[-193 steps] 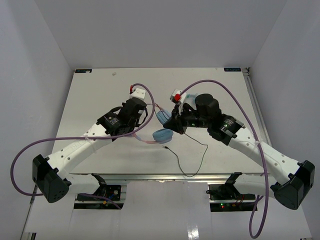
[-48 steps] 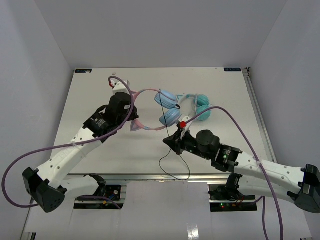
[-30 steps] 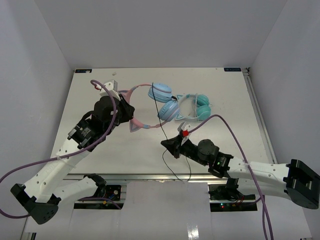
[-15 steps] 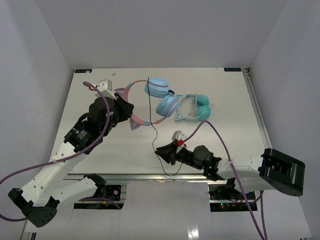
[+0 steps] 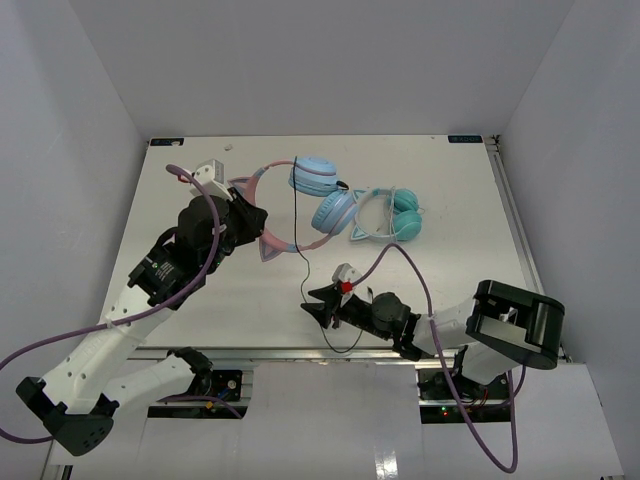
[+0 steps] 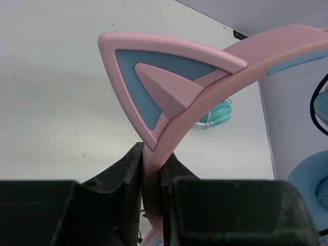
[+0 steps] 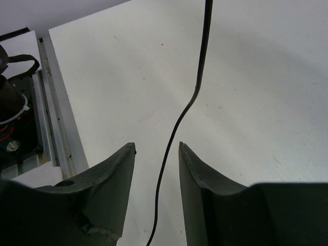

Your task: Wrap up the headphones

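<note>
The headphones [image 5: 317,176], a pink cat-ear headband with two light-blue cups, are held up over the table's back middle. My left gripper [image 5: 250,214] is shut on the pink headband [image 6: 215,87] just below one ear, and the band fills the space between its jaws [image 6: 152,154]. The thin black cable [image 5: 298,225] hangs from the cups down to my right gripper [image 5: 312,303] near the front edge. In the right wrist view the cable [image 7: 197,87] runs loose between the open fingers of that gripper [image 7: 157,148] and touches neither one.
A second pair of headphones [image 5: 385,220], pale with teal cups, lies flat just right of the held pair; one teal cup [image 6: 218,111] shows behind the pink ear. The cable's tail loops at the table's front edge [image 5: 345,347].
My right gripper has opened and let the cable go slack between its fingers, sliding left and nearer the front edge. The left gripper has lifted the headphones higher, then stayed still.
</note>
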Robot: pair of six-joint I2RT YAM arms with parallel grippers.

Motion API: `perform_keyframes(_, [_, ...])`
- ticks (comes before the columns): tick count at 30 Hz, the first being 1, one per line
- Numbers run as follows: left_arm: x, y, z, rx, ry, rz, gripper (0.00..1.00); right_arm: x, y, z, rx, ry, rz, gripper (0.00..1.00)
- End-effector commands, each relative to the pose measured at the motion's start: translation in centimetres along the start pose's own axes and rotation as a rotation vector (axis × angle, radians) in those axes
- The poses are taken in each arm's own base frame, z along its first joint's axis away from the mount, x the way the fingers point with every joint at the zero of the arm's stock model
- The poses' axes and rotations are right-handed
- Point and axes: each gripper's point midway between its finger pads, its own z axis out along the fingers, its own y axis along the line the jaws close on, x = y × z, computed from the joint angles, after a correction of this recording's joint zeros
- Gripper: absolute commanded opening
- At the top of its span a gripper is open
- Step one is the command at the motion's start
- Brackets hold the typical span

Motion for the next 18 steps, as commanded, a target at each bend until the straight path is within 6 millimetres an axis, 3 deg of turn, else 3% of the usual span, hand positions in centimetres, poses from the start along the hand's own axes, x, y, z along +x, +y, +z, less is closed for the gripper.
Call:
perform_keyframes(1, [-3.0,-1.5,-1.2,0.064,-0.106,-0.063,0.00,-2.0,-0.4,2.1,0.028,-0.093,-0.021,0.47])
perform_keyframes(10, [-2.8,-1.1,-0.8,0.046,-0.104,-0.049,0.00,-0.2,0.2,4.3,-0.018,-0.088,0.010,0.46])
perform_keyframes(14, [-2.9,-0.9,-0.6,0.032,-0.112,-0.046,0.00,0.7,1.2,5.1,-0.072,-0.077,0.021,0.38])
perform_keyframes(18, [-3.3,-0.3,0.0,-0.013,-0.132,-0.017,0.00,0.2,2.2,4.7,-0.123,-0.109,0.046,0.08])
